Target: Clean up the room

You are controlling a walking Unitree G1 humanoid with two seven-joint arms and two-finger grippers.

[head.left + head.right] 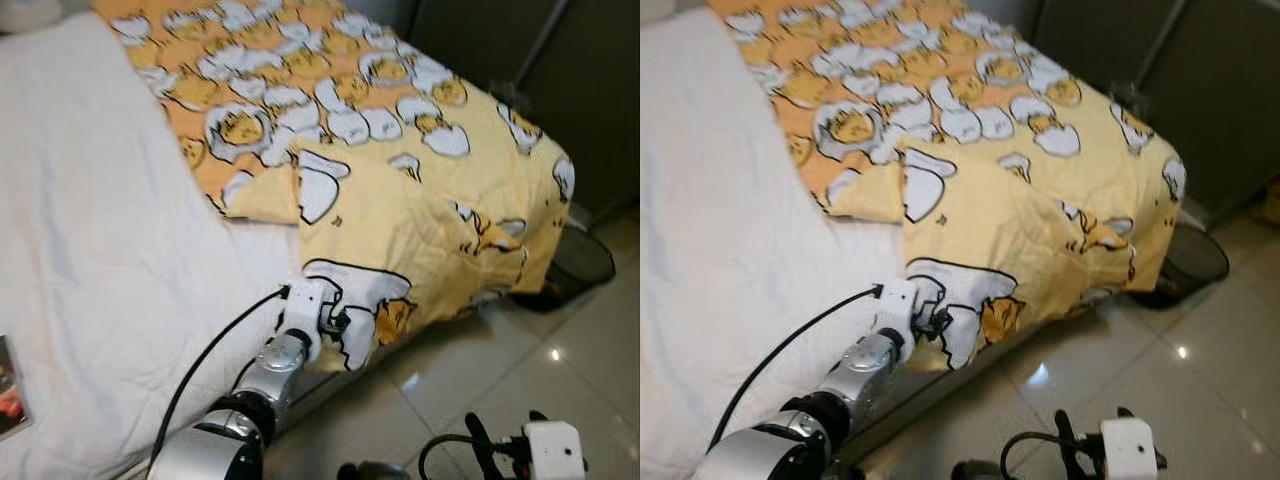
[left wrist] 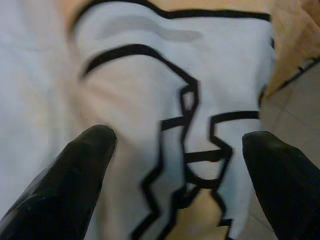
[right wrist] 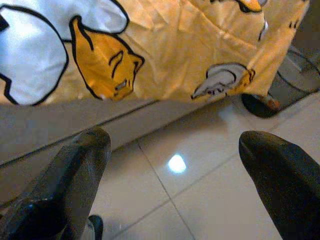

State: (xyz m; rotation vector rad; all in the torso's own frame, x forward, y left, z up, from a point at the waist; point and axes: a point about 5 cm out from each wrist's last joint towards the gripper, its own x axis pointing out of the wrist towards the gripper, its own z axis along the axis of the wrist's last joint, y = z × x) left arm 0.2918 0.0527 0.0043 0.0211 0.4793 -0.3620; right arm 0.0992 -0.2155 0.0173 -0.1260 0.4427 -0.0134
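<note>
Just beyond the left tool's (image 2: 175, 150) spread fingers lies the blanket (image 1: 420, 210).

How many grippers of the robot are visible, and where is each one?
2. The left gripper is at the near edge of the yellow blanket on the bed, fingers open. The right gripper hangs above the tiled floor beside the bed, fingers open.

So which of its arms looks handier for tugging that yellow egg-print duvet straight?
The left. Its gripper is open right at the yellow egg-print duvet's hanging edge, while the right gripper hangs low over the tiled floor.
</note>
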